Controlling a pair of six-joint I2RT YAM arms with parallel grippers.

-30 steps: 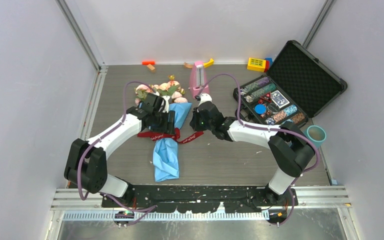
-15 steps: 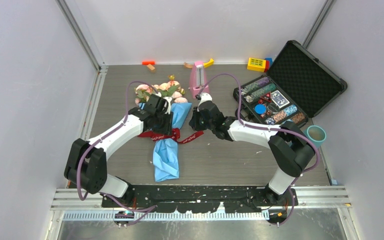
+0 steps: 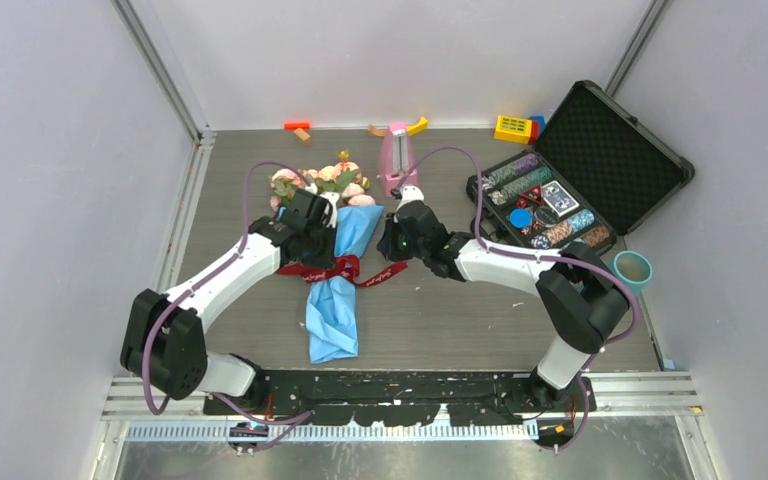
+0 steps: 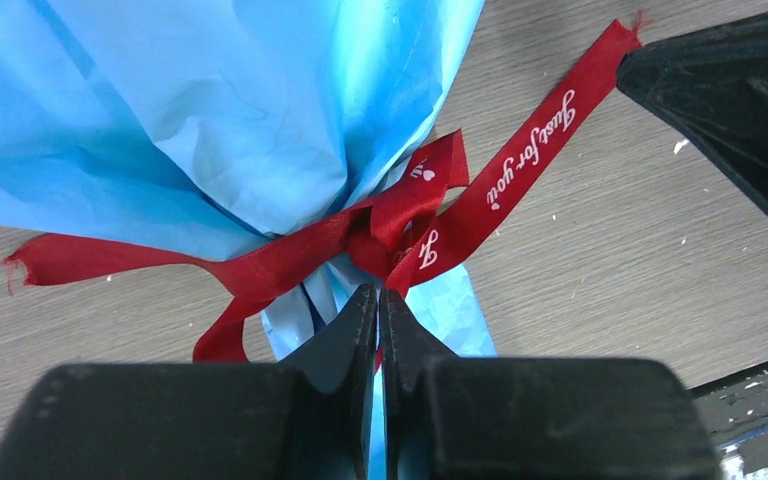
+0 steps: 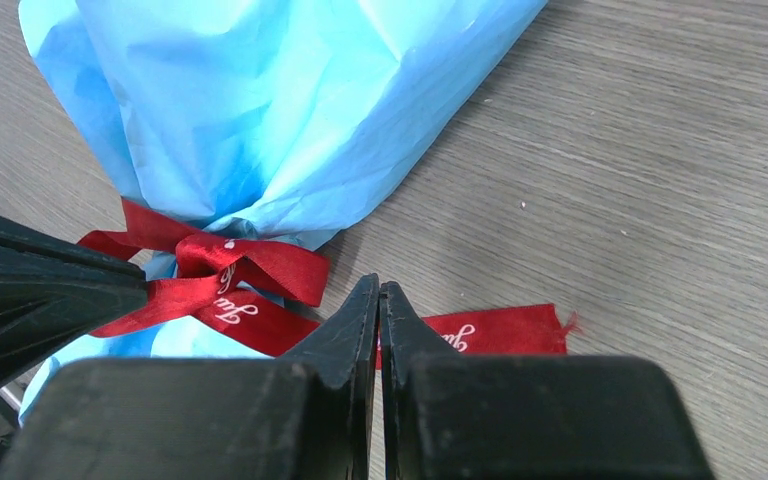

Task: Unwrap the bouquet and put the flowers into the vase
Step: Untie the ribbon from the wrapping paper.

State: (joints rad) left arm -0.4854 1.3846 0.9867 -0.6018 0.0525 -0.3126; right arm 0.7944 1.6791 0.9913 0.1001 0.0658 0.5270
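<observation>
1. Top external view: the bouquet (image 3: pixel 334 300) lies on the grey table (image 3: pixel 440 320) left of centre. Its flowers (image 3: pixel 322 180) point to the far side and the tail of its blue paper (image 3: pixel 332 325) points toward the arm bases. A dark red ribbon (image 3: pixel 345 268) is tied around its waist. The left gripper (image 3: pixel 326 260) comes to the knot from the left and the right gripper (image 3: pixel 390 258) reaches the ribbon's right tail. How their jaws stand cannot be told from up here. The teal vase (image 3: pixel 632 267) stands well apart at the right edge, just beside an open black case (image 3: pixel 615 150) of poker chips. A pink metronome (image 3: pixel 397 158) stands beyond the flowers.

2. Left wrist view: the left gripper (image 4: pixel 378 292) has its fingers pressed together, pinching the ribbon (image 4: pixel 290 255) just below the knot, with a red sliver showing between them. A tail printed "Just for you" runs up to the right. The blue paper (image 4: pixel 260 110) fans out above.

3. Right wrist view: the right gripper (image 5: pixel 379 287) is likewise squeezed closed, hovering just above the ribbon's (image 5: pixel 260 265) flat tail where it lies on the table (image 5: pixel 640 180). The blue paper (image 5: pixel 290 110) spreads beyond it, and the left gripper's dark finger (image 5: pixel 40 290) enters from the left at the knot.
</observation>
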